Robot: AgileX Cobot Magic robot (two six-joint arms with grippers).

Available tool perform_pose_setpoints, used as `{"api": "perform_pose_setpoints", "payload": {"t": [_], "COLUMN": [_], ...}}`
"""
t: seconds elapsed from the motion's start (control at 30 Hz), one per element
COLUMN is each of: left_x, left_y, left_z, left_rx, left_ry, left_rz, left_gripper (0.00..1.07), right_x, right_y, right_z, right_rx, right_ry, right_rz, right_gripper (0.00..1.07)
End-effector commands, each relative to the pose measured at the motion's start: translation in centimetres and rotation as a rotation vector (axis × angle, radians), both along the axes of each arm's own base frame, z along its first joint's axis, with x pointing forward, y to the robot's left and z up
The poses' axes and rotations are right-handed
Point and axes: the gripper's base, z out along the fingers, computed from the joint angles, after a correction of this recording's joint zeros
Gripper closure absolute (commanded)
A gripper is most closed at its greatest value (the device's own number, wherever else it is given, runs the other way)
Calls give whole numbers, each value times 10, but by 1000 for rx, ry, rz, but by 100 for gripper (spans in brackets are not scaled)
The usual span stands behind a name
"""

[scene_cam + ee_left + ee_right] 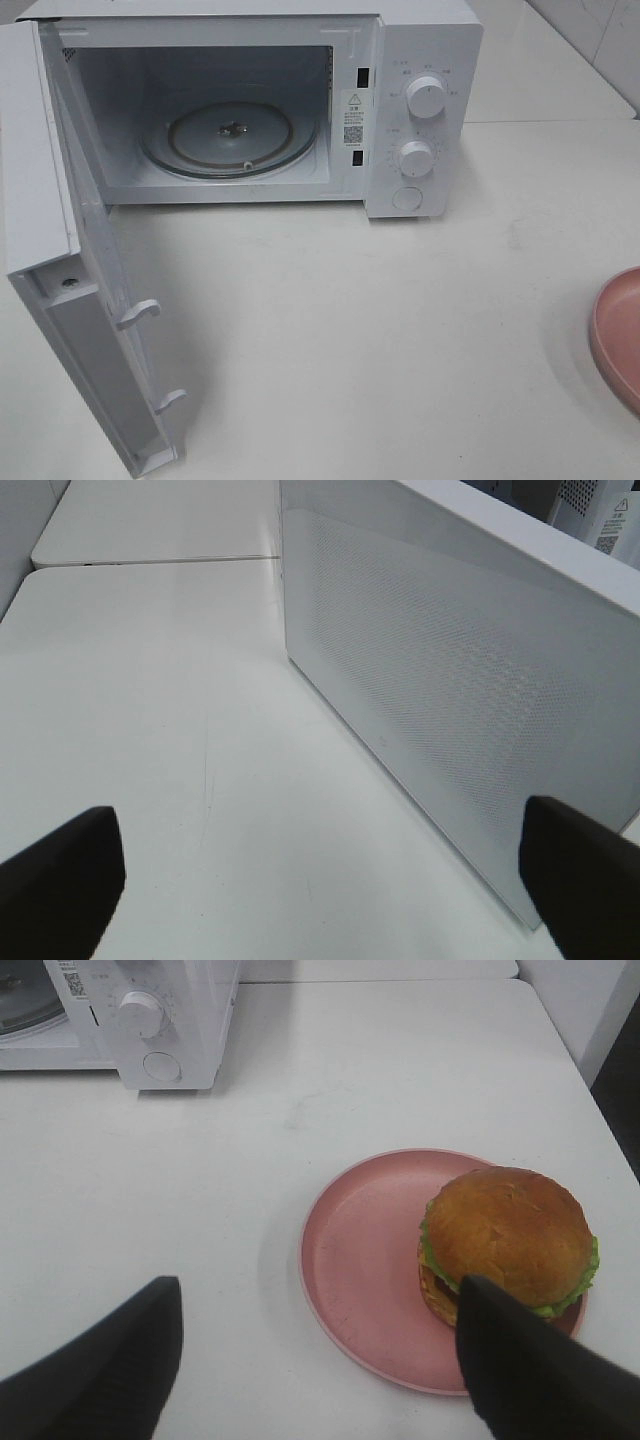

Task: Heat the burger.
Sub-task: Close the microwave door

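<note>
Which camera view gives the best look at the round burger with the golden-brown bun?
The right wrist view: the round golden-brown burger lies whole on the shallow pink plate. The exterior high view shows only the plate's edge at its right border, no burger. The left wrist view shows neither.

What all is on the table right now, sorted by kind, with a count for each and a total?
Microwave, door open: 1
Pink plate: 1
Burger, on the plate: 1
Total: 3
</note>
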Motion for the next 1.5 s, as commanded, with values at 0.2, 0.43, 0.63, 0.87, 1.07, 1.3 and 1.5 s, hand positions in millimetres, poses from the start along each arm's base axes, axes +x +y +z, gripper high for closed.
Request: {"api": "perform_pose_setpoints", "payload": {"t": [0.2,0.43,0.63,0.87,1.07,1.3,1.5], "left_x": [-2,0,18,39,66,94,111], "left_y": [-1,-2,-1,-1,1,5,5], "left_z": [-2,6,16,18,11,-12,-30], "left_rx": [-13,-33,-35,-42,-17,78,99], "left_ry": [-14,-33,-24,13,67,6,-41], "left_rz": [1,-3,12,22,45,54,53], "left_gripper": [6,8,42,90,107,107,107], "right_x": [-3,-3,-3,-3,-3,-3,-3], "right_y": [0,0,0,0,0,0,0], "right_z": [0,0,0,0,0,0,0], "right_rx": [-7,-7,-7,-7,-7,-7,-7], "right_ry": [-37,-37,-37,-37,-37,-37,-37], "right_rz": [1,1,1,1,1,1,1], "right_gripper": [35,35,35,35,35,35,35]}}
